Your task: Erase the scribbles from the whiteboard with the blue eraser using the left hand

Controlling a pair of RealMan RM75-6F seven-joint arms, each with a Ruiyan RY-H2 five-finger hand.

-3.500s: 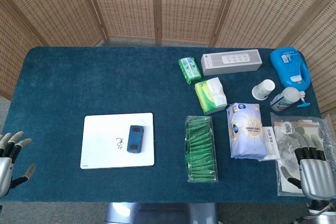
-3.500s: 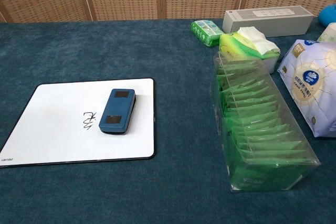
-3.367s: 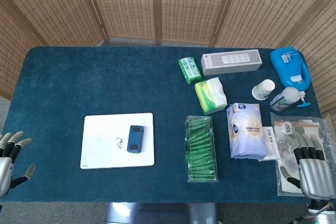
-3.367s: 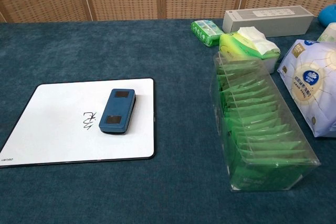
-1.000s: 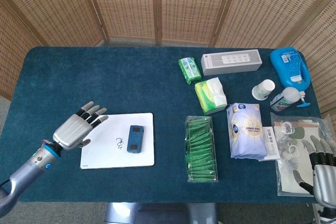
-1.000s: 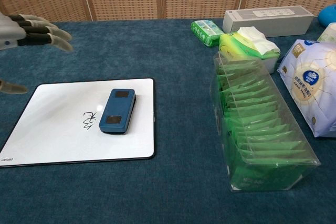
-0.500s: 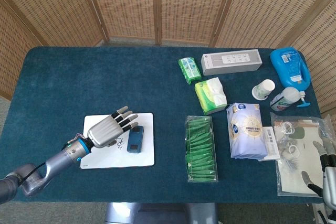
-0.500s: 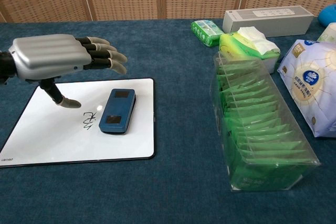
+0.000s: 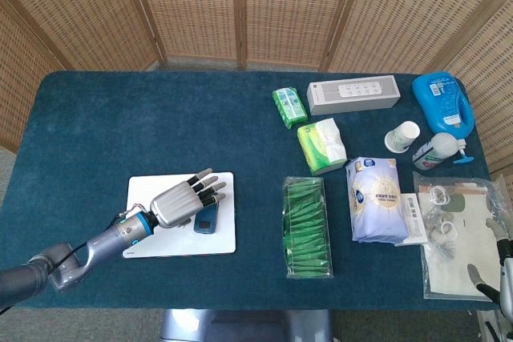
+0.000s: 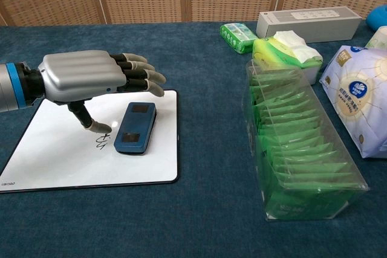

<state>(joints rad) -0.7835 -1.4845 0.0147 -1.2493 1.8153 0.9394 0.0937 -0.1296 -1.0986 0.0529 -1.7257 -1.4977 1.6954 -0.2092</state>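
The blue eraser lies on the whiteboard, just right of a small black scribble. My left hand hovers above the board with its fingers spread out over the eraser's far end and its thumb pointing down near the scribble; it holds nothing. In the head view the left hand covers only the far end of the eraser on the whiteboard. My right hand shows only at the lower right corner, fingers apart, holding nothing.
A clear box of green packets stands right of the board. Further right lie a white-blue bag, a plastic bag of parts, tissue packs, a white box, a cup and blue bottles.
My left hand has travelled from the table's left edge onto the board and now reaches over the eraser. The right hand has sunk further toward the lower right corner.
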